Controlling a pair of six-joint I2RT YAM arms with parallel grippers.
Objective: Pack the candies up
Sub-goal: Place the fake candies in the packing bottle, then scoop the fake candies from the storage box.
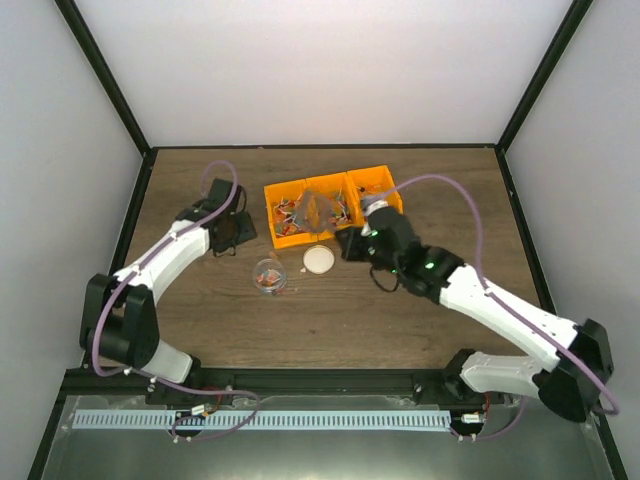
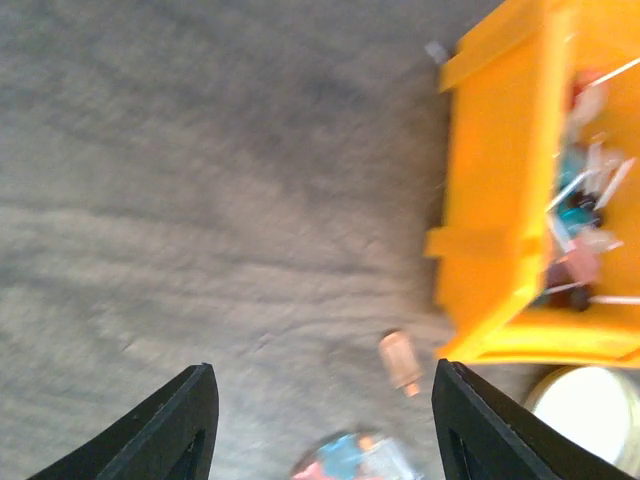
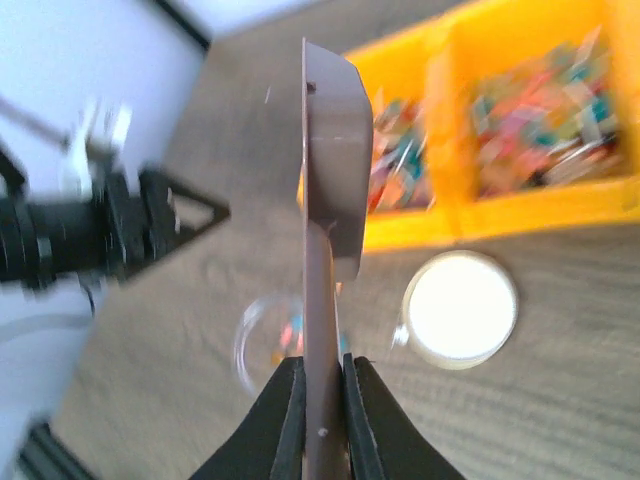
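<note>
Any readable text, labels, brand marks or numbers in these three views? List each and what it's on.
No text is legible in any view.
On the candies, any wrapper print is too small and blurred to read.
The orange bin, cream lid, brown scoop and clear jar show no markings.

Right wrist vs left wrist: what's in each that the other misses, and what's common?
Right wrist only: the brown scoop edge-on, its handle clamped in the shut right gripper; the left arm, blurred, at the left.
Left wrist only: one loose candy lying near the orange bin, by its corner.
Both: the left gripper, open and empty over the table; the bin with candies in it, the cream lid, and the clear jar holding a few sweets.
</note>
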